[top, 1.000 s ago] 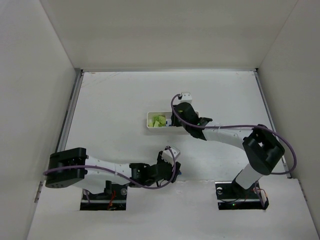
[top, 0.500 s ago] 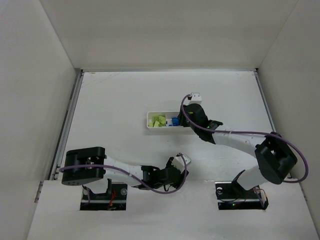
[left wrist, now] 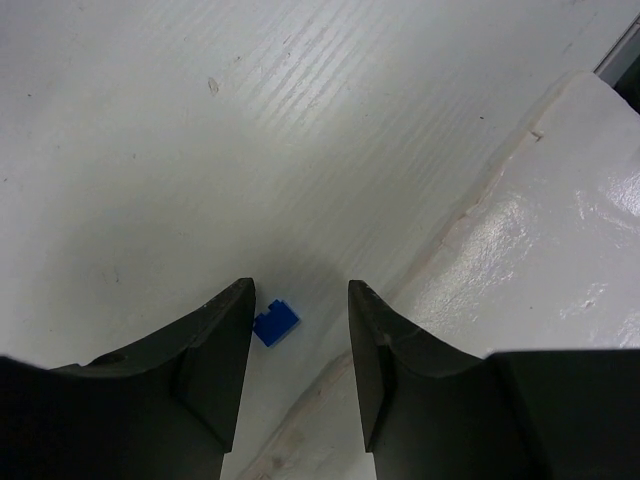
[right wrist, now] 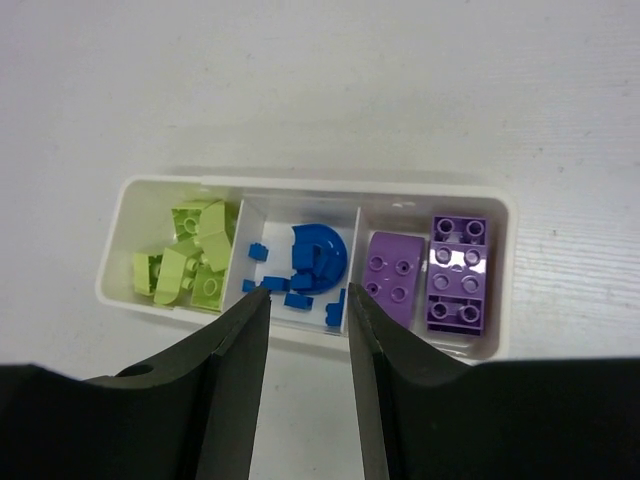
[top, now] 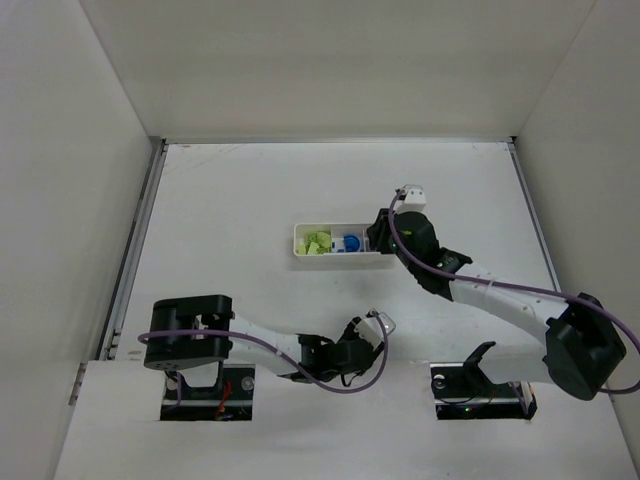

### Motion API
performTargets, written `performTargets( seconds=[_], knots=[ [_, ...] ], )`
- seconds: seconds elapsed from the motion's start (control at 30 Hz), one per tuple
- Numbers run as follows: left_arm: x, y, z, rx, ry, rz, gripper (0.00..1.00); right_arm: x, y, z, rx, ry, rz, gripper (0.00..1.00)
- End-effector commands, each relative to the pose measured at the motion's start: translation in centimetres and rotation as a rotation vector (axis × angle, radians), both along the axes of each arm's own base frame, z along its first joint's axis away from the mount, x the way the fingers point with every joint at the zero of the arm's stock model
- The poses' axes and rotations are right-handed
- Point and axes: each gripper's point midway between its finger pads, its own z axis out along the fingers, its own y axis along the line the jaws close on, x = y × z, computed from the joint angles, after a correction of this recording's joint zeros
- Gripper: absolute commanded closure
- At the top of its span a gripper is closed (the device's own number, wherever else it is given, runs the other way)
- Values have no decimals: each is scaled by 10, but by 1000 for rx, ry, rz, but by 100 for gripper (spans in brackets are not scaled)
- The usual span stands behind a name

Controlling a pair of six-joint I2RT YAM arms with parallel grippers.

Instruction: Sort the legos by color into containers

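Note:
The white tray (right wrist: 310,185) holds lime green legos (right wrist: 185,262) in its left compartment, blue bits and a round blue piece (right wrist: 318,258) in the middle, and two purple bricks (right wrist: 455,275) on the right. My right gripper (right wrist: 308,293) is open and empty, well above the tray at its right, purple end. In the top view it (top: 380,236) covers the right end of the tray (top: 300,240). A tiny blue brick (left wrist: 276,322) lies on the table between the fingers of my open left gripper (left wrist: 300,290), close to the left finger.
A raised white ledge (left wrist: 540,220) runs along the table's near edge, just right of the loose blue brick. In the top view my left gripper (top: 378,322) is low by that ledge (top: 330,400). White walls enclose the table on three sides.
My right gripper has moved right along the tray, uncovering the blue compartment. My left arm has swung right and nearer the front ledge.

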Motion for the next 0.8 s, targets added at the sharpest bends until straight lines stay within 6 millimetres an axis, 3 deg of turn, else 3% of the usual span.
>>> performTargets(
  seconds=[0.0, 0.33, 0.6, 0.77],
  knots=[
    [2, 7, -5, 67, -41, -1, 60, 5, -6, 6, 41, -25, -21, 57],
    [5, 22, -9, 122, -77, 13, 57, 5, -10, 2, 64, -16, -20, 57],
    [6, 25, -22, 176, -103, 4, 72, 2, -12, -1, 67, -11, -23, 57],
    [6, 26, -22, 186, -110, 4, 76, 3, -15, 1, 73, -14, -32, 57]
  ],
)
